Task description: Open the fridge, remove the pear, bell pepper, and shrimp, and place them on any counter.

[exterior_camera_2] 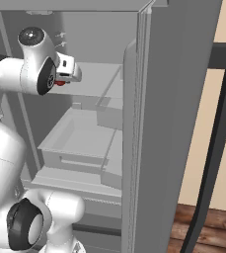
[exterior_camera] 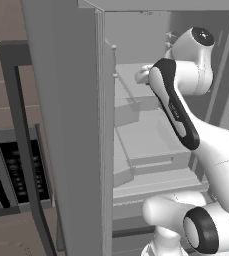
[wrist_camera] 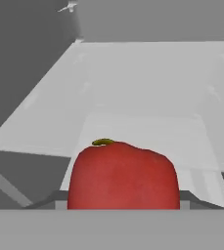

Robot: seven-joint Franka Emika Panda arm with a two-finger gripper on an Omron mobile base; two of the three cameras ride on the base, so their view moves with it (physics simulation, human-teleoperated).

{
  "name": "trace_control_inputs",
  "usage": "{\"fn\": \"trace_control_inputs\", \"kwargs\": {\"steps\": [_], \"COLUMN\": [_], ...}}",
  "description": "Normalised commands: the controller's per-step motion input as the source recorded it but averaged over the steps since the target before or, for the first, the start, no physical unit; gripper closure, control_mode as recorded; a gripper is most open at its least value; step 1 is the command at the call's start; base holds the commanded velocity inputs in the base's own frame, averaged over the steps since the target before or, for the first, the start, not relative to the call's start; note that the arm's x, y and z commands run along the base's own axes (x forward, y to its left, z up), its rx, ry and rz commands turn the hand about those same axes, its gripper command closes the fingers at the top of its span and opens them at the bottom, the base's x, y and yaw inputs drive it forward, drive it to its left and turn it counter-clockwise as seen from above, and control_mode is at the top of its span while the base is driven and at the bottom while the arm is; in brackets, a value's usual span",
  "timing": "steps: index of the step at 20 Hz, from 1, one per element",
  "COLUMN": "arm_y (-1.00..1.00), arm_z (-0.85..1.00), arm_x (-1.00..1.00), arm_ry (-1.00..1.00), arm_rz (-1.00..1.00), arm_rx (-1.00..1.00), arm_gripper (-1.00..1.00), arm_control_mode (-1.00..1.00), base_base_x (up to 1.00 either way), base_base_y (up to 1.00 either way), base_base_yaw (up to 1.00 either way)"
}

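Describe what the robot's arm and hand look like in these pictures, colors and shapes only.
The arm is glossy white, built of thick rounded segments with black bands and round black caps at its joints. One long link carries a black panel with faint lettering. The gripper is a small boxy white hand with dark details.

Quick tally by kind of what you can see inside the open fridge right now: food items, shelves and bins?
Bell pepper: 1, red, right in front of the hand camera
Fridge shelves: 1 upper shelf
Fridge bins: 2, a small bin and a larger drawer bin
Total: 4
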Motion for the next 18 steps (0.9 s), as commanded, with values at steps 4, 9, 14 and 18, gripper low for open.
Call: {"fn": "trace_control_inputs", "kwargs": {"steps": [4,9,14,18], "arm_y": [-0.13,-0.22,-0.14,-0.08], "arm_z": [0.51,0.30,0.14,0.03], "arm_x": [-1.00,-1.00,-1.00,-0.79], "arm_ry": [-0.03,0.00,-0.01,-0.01], "arm_rz": [-0.05,-0.08,-0.04,0.00], "arm_rx": [0.00,-0.01,0.00,0.00], "arm_gripper": [1.00,1.00,1.00,1.00], "arm_control_mode": [-1.00,-1.00,-1.00,-1.00], "base_base_x": [0.00,0.00,0.00,0.00], "base_base_y": [0.00,0.00,0.00,0.00], "base_base_yaw": [0.00,0.00,0.00,0.00]}}
